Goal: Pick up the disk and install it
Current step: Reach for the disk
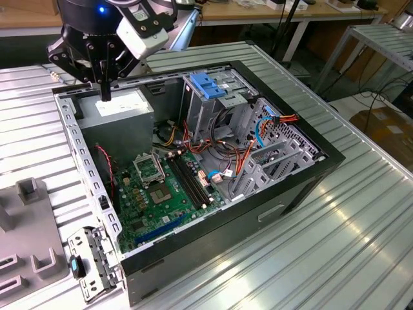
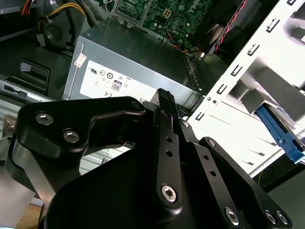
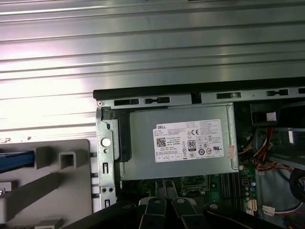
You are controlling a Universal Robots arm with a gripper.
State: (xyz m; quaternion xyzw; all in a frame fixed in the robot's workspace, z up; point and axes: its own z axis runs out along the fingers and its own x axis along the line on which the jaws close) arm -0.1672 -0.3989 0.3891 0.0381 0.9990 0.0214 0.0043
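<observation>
The disk is in the grey fixture beside the case. My black gripper [image 1: 104, 97] hangs over the back corner of the open computer case [image 1: 193, 161], at the exterior view's left. It points down just above the grey power-supply box [image 1: 119, 110]. Its fingertips [image 2: 164, 95] are pressed together with nothing between them. In the first wrist view the gripper [image 3: 167, 202] sits over the edge of the motherboard, beside the power-supply box [image 3: 183, 143].
A blue-topped metal drive cage [image 1: 210, 87] stands at the back of the case, with cables and the green motherboard [image 1: 161, 187] in front of it. A grey fixture [image 1: 26, 226] and a metal bracket with a blue tab [image 1: 90, 261] lie beside the case on the ribbed metal table [image 1: 322, 245].
</observation>
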